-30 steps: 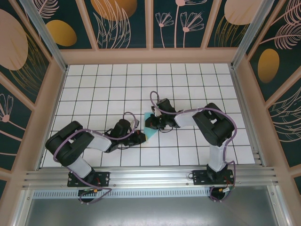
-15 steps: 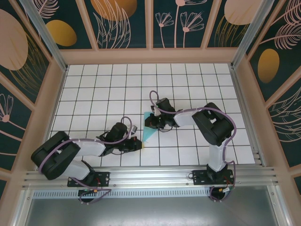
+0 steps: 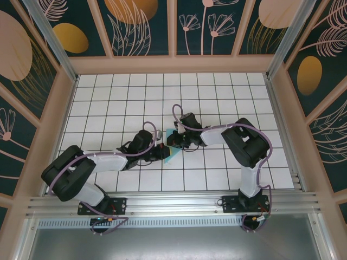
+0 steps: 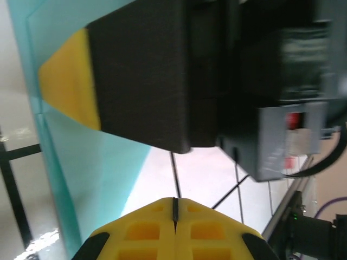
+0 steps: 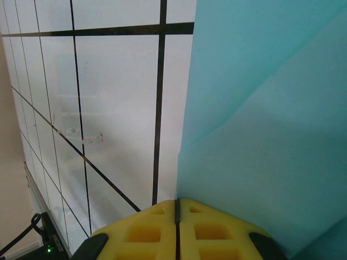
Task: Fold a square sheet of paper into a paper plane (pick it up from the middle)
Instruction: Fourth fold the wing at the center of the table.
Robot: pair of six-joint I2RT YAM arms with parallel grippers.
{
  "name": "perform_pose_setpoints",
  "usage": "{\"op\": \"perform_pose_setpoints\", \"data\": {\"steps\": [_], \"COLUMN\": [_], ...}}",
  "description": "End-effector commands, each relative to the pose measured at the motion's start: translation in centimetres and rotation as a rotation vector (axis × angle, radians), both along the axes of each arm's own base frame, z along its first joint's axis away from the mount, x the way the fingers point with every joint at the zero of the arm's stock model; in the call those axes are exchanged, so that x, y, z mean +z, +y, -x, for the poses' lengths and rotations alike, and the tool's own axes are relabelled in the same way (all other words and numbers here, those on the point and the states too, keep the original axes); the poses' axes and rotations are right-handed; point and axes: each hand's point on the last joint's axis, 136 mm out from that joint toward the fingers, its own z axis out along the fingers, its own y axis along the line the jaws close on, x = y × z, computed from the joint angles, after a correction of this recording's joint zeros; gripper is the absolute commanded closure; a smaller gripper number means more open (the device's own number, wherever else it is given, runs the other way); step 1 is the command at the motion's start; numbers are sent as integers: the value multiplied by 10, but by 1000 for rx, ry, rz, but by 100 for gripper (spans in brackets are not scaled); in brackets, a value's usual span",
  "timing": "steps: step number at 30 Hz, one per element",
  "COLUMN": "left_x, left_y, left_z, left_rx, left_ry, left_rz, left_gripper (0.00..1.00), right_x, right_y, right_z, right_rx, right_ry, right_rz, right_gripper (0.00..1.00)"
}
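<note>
The square sheet of paper (image 3: 173,155) lies folded on the tiled floor as a small turquoise piece between the two grippers. In the right wrist view the paper (image 5: 271,135) shows overlapping layers with a slanted fold edge. My right gripper (image 3: 173,142) is shut, and its tip (image 5: 177,201) sits at the paper's left edge. My left gripper (image 3: 164,153) is shut too, low at the paper's left side. Its closed yellow fingers (image 4: 174,201) point across the white floor beside the paper (image 4: 81,162), under the right gripper's black and yellow finger (image 4: 70,86).
White tiles with black grid lines (image 3: 217,108) cover the floor, fenced by wooden walls (image 3: 173,64) at the back and sides. A metal rail (image 3: 173,203) runs along the near edge by the arm bases.
My left arm has moved up a little and slightly sideways, keeping its shut gripper at the paper's left edge. The right arm and the paper have stayed put.
</note>
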Motion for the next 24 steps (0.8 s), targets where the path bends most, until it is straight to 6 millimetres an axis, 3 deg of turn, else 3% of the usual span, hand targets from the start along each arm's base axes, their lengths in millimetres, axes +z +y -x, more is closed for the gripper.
{"op": "perform_pose_setpoints", "data": {"steps": [1, 14, 20, 24], "left_x": [-1, -65, -90, -94], "left_y": [0, 23, 49, 54], "left_z": [-12, 6, 29, 33], "left_rx": [21, 69, 92, 103], "left_ry": [-49, 94, 161, 171], "left_rz": [-27, -148, -229, -237], "left_gripper": [100, 100, 100, 100], "right_x": [-29, -19, 28, 59], "right_y": [-11, -5, 2, -9], "right_z": [4, 0, -17, -22], "right_rx": [-16, -10, -12, -33], "right_ry": [14, 2, -85, -151], "right_rz": [76, 52, -9, -31], "right_gripper": [90, 90, 88, 87]}}
